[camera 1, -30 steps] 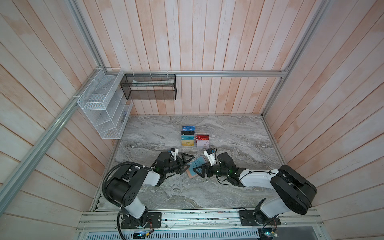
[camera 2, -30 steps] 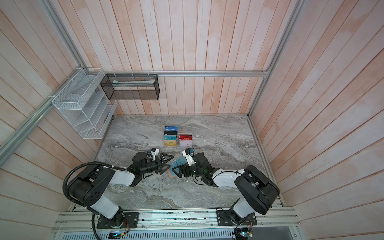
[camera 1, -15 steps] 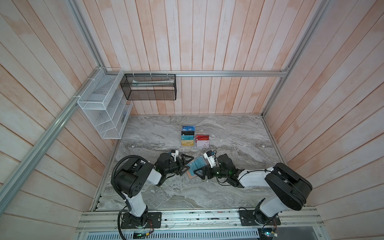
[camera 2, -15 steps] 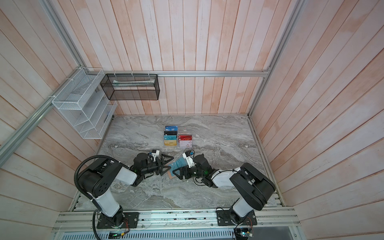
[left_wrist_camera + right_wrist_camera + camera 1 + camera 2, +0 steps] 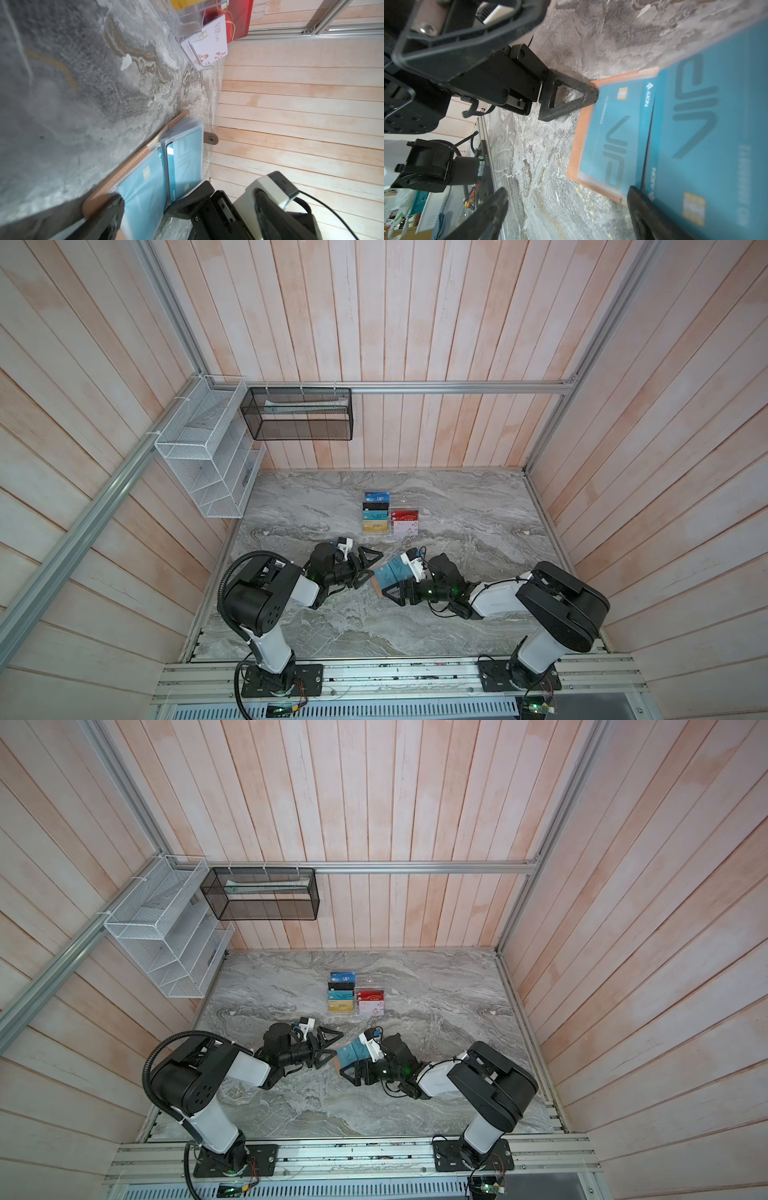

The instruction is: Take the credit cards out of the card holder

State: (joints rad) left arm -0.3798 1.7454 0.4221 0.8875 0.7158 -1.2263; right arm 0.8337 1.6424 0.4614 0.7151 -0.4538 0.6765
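Observation:
The card holder (image 5: 377, 587), a tan booklet, lies open on the marble between my two grippers. Teal credit cards (image 5: 392, 572) sit in its clear sleeves: one (image 5: 612, 135) in the flat page, another (image 5: 708, 128) in a raised page. My left gripper (image 5: 376, 564) is open, and one fingertip (image 5: 592, 94) touches the holder's tan corner. My right gripper (image 5: 568, 209) is open too. One of its fingers (image 5: 643, 209) rests at the foot of the raised page, the other over bare table. In the left wrist view the same cards (image 5: 143, 187) show inside the holder (image 5: 133, 166).
A clear acrylic stand (image 5: 400, 506) holding several coloured cards is on the table behind the grippers, close by in the left wrist view (image 5: 193, 25). A white wire rack (image 5: 208, 456) and a black mesh basket (image 5: 297, 414) hang on the walls.
The left arm's elbow has swung slightly inward. The right gripper's jaws have narrowed a little. Both grippers stay at the card holder.

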